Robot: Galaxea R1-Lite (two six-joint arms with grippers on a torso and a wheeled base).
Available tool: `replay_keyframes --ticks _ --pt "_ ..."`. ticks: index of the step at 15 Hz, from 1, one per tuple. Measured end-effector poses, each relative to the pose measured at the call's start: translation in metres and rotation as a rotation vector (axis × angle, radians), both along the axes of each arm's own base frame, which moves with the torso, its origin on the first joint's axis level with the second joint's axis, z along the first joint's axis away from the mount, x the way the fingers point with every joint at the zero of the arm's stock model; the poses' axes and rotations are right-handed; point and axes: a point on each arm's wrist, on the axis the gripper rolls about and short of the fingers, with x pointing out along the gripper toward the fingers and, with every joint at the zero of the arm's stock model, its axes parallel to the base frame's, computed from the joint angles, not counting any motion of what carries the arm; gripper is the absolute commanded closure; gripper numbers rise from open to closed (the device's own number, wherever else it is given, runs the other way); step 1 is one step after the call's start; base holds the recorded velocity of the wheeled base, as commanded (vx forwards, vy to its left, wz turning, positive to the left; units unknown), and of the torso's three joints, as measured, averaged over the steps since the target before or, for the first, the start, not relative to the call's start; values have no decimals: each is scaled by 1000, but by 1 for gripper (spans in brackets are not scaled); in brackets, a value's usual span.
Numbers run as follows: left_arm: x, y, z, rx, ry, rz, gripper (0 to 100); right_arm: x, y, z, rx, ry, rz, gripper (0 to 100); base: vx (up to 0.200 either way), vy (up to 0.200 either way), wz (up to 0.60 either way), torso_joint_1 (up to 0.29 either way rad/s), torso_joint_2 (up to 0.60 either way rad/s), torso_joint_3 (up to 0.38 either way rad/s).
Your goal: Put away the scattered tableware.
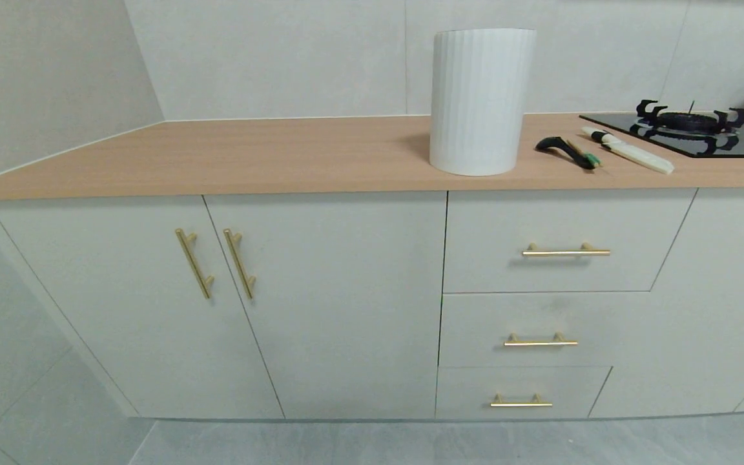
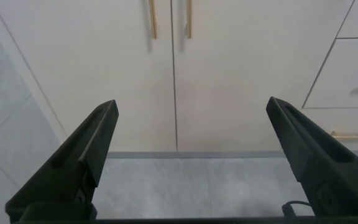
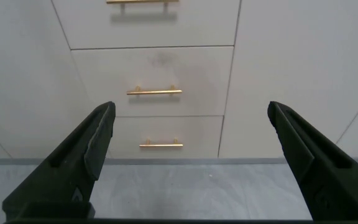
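Pale tiled walls back 1 wood-topped bench [image 1: 217, 155] running across the head view, with grey-white cabinet fronts beneath it.

Left: 2 cabinet doors [image 1: 120, 310], each with 1 upright brass handle [image 1: 194, 263]. The 2 handles sit side by side at the meeting edges, so either door pulls open from the middle. The left gripper [image 2: 191, 107] hangs low in front of these doors, near the floor, its fingers [image 2: 86, 155] spread wide and holding nothing.

Centre right: 1 white ribbed canister [image 1: 478, 100] stands upright on the bench, near the front edge. It is judged a likely holder for the utensils.

Right of the canister, near it but apart, lies the scattered tableware. There is 1 black-handled utensil [image 1: 559, 146] and 1 long pale knife-like utensil [image 1: 633, 152], both flat on the bench. 1 thin stick with a green end [image 1: 588, 157] touches the black one; its kind cannot be told.

Below them: 1 stack of 3 drawers [image 1: 630, 219], each with 1 level brass handle [image 1: 566, 252]. These are another possible store. The right gripper [image 3: 191, 109] faces this stack from low down, its fingers parted wide and empty.

Far right: 1 black hob [image 1: 701, 132] set into the bench, just beyond the pale utensil.

Both arms sit well below bench height and all the tableware lies untouched, so the task is judged at its start. Either arm would need raising before any grasp.
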Motion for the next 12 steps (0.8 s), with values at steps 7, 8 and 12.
replay_keyframes --ticks 7,8,12 --pt "0 0 0 1 0 0 0 0 0 0 0 -1 0 0 0 0 0 0 0 0" --pt "0 0 0 1 0 0 0 0 0 0 0 -1 0 0 0 -200 0 2 -2 12" --pt "0 0 0 1 0 0 0 0 0 0 0 0 -1 0 0 -50 0 -1 -1 1"
